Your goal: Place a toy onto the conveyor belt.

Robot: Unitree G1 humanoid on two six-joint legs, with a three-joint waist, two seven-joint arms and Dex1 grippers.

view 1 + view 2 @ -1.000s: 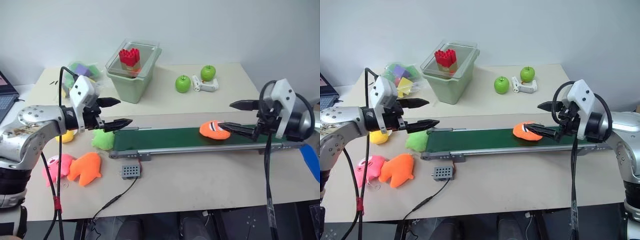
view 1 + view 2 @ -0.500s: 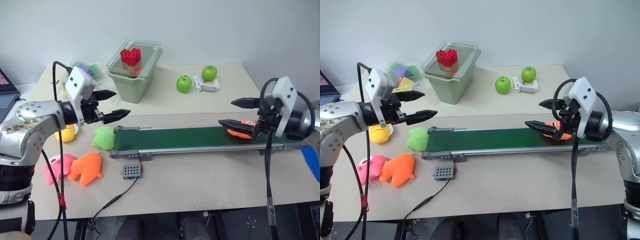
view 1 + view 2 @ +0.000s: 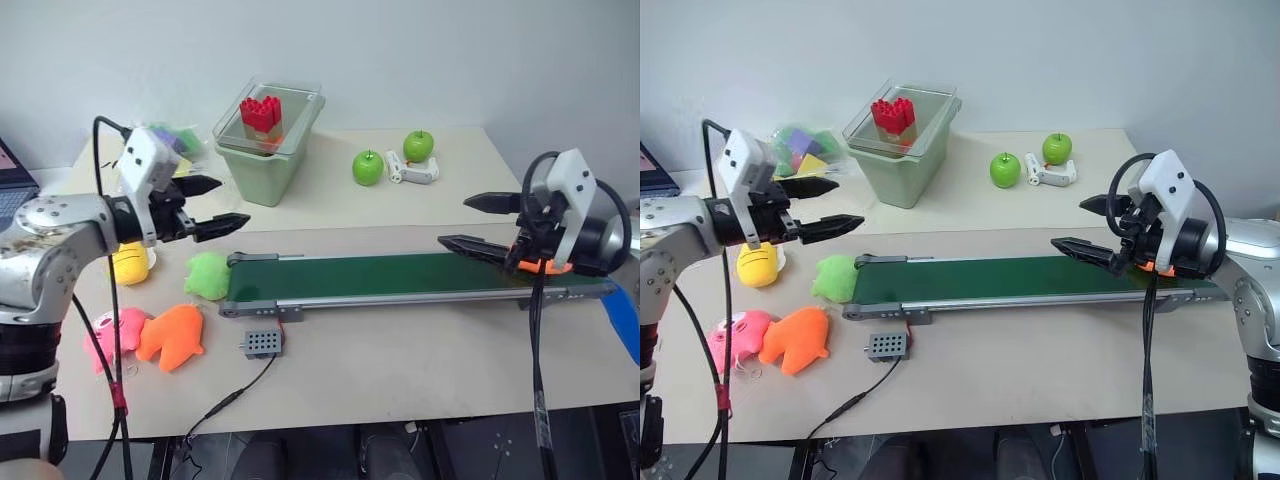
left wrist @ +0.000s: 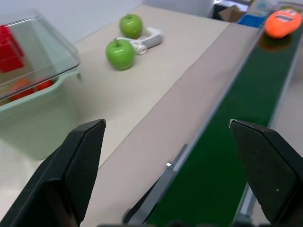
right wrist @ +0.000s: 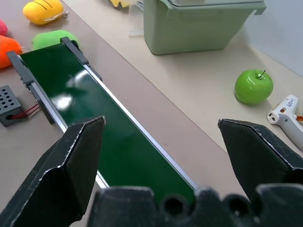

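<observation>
The small oval orange plush toy [image 4: 283,21] lies on the long dark green conveyor belt [image 3: 380,275] at its right end, beneath the right gripper [image 3: 478,221], whose two black fingers are spread with nothing between them. The left gripper [image 3: 216,204] hangs above the tabletop near the belt's left end, fingers spread and empty.

belt [image 3: 380,274] mostly bare, toy [image 4: 283,22] at right end
</observation>
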